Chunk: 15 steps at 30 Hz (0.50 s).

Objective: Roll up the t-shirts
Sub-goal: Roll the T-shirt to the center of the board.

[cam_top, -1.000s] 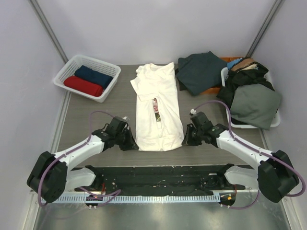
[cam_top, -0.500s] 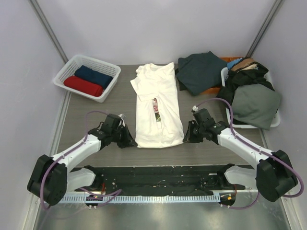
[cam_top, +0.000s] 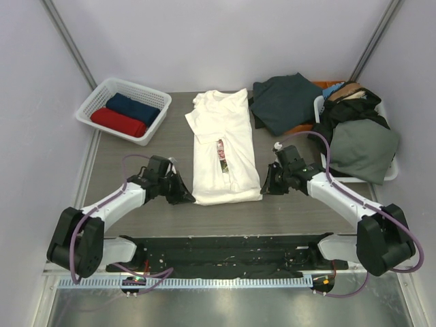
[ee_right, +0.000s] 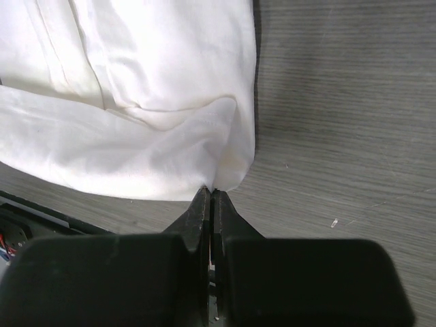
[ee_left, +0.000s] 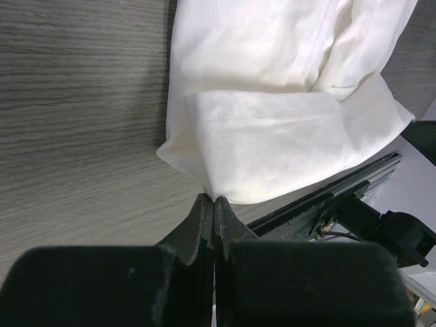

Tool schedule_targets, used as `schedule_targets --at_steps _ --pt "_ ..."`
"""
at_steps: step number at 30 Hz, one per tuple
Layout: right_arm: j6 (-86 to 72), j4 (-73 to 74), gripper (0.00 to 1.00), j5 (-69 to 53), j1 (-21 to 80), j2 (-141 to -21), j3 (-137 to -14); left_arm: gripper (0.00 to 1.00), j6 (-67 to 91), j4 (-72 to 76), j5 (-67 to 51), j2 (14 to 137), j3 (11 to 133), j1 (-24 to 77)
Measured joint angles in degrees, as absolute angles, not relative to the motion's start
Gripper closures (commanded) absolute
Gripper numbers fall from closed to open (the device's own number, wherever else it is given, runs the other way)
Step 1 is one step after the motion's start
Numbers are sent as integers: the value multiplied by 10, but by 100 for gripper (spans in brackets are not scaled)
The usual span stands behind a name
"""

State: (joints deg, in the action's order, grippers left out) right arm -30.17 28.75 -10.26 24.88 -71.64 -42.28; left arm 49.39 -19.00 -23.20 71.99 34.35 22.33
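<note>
Left gripper (ee_left: 213, 199) pinched tight on the near left corner of the cream t-shirt (cam_top: 219, 129), right gripper (ee_right: 210, 191) pinched on its near right corner, t-shirt lying flat mid desk (cam_top: 129, 163), bottom edge folded up

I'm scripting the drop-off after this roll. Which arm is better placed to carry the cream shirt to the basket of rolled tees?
Left, probably: the basket sits far left, and the left gripper pinches the cream shirt at its near-left corner; the right gripper holds the opposite corner.
</note>
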Motion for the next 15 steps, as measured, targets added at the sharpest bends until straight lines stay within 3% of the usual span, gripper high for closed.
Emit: schedule_targets --at_steps 15 --pt "-275 274 99 -116 215 -792 -470 100 507 -141 -266 791 366 180"
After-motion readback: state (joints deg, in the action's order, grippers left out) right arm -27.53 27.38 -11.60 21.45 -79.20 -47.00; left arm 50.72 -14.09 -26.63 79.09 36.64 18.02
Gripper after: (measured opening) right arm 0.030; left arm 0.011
